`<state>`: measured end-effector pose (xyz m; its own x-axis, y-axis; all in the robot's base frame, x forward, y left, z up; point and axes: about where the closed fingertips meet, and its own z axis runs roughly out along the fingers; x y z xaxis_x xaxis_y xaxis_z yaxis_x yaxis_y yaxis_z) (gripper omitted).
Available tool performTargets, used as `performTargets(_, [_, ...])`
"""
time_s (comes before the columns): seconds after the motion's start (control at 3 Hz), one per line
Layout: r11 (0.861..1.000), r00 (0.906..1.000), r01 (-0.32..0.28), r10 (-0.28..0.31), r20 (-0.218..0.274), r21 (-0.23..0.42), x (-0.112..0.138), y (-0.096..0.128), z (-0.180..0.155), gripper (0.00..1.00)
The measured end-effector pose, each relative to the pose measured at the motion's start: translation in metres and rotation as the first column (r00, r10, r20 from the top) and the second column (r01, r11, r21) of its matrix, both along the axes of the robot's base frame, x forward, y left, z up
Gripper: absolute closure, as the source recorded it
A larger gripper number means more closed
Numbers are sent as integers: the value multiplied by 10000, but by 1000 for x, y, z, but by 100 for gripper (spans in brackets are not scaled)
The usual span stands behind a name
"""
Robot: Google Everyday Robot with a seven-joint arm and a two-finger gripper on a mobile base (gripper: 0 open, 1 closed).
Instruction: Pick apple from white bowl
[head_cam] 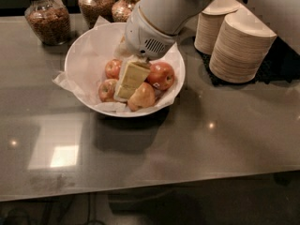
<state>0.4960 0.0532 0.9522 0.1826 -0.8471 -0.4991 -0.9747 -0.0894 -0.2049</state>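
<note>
The large white bowl [79,55], lined with crinkled white paper, stands on the grey counter at centre left. It holds several red-yellow apples: one at the back left [113,68], one at the front left [107,90], one at the right [161,75] and one at the front [142,96]. My gripper [129,82], cream-coloured under a white wrist [150,34], reaches down over the middle of the bowl. It hovers above the apples, over the front one and the front-left one. It hides the bowl's centre.
Two stacks of tan paper bowls [240,48] stand on a dark mat at the right. Glass jars of grain [47,18] line the back edge behind the bowl. The counter's front edge [140,189] runs along the bottom.
</note>
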Motion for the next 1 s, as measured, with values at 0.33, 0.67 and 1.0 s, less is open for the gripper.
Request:
performTargets(0.33, [10000, 10000, -56, 56, 40, -22, 0, 2, 1, 34])
performTargets(0.67, [9998, 9998, 166, -165, -128, 69, 9, -4, -10, 36])
performTargets(1.0, [9989, 9984, 445, -440, -349, 137, 18, -12, -22, 40])
